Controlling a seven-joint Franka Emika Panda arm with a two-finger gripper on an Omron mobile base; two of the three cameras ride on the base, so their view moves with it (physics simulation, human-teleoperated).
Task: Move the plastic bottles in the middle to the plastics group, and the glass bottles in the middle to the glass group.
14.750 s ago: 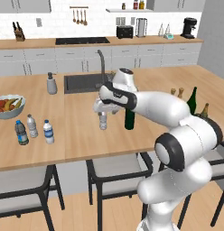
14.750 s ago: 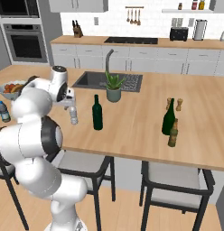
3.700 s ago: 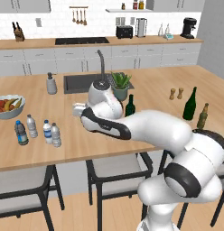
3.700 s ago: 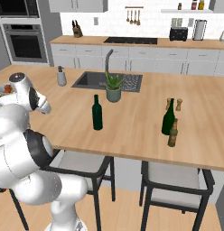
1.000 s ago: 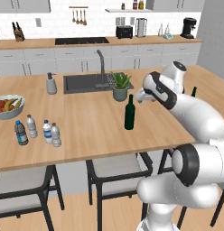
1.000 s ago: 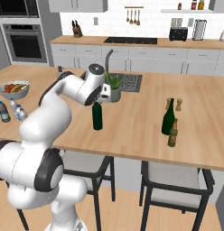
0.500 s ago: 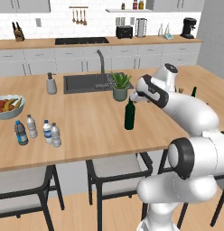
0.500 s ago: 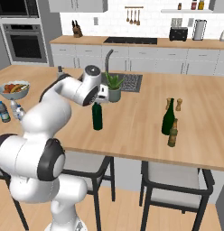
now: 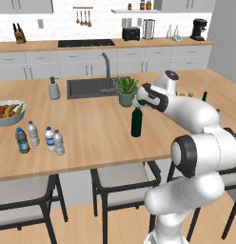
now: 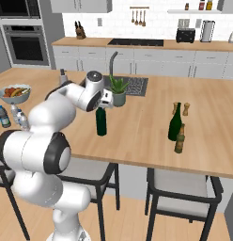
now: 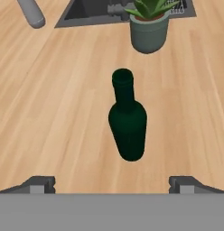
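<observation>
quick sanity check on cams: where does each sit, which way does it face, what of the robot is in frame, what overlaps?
Left base view: behind-left, facing the island; arm from lower right to the dark wine bottle.
Right base view: behind-right, same island; arm from lower left, glass group at right.
Hand view: on the hand, looking down; open gripper tips at bottom.
All three share the dark bottle and potted plant.

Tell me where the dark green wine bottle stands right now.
The dark green wine bottle stands upright mid-counter, just in front of the potted plant, ahead of the open gripper.
</observation>
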